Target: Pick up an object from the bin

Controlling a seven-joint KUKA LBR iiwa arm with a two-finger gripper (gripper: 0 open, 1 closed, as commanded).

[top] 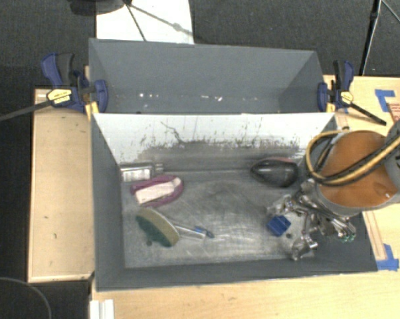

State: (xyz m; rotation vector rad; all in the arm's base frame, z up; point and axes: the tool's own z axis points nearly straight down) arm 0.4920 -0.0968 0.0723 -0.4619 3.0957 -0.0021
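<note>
My gripper sits low in the near right corner of the bin; can't tell if jaws are spread or pressed together. Small blue block just beside me, bin-centre side, touching or not I can't say. Looks like approach step, nothing lifted yet. Next move: centre over block, pinch, lift straight up w/o nudging it. Further back, dark oval thing nr the far wall

A small blue block is seen lying flat on the floor of the bin, towards its right side.
</note>
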